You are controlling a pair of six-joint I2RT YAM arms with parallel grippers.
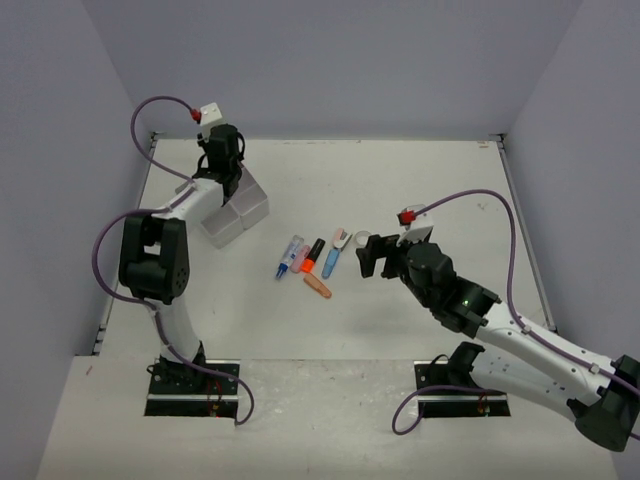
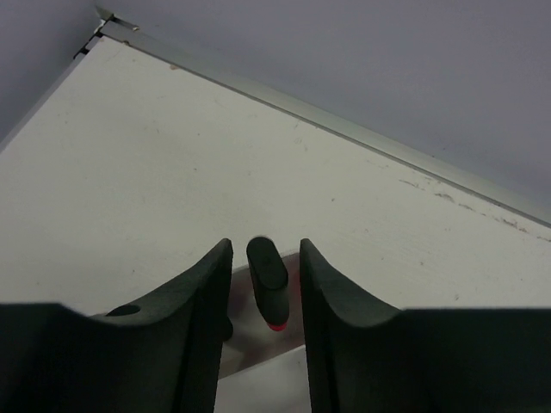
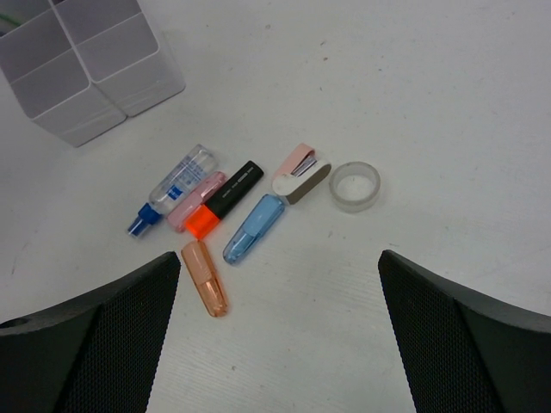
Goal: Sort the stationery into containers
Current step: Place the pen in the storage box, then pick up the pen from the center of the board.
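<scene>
The white four-compartment tray stands at the back left and also shows in the right wrist view. My left gripper hangs over it. In the left wrist view its fingers are parted around a black pen with a red band, with a gap on each side. My right gripper is wide open and empty, just right of the loose stationery. On the table lie a blue-capped clear pen, pink highlighter, black-and-orange highlighter, blue highlighter, peach highlighter, pink-and-white stapler and clear tape roll.
Grey walls close the table at the back and both sides. A metal strip runs along the table's far edge. The left arm's purple cable loops above the tray.
</scene>
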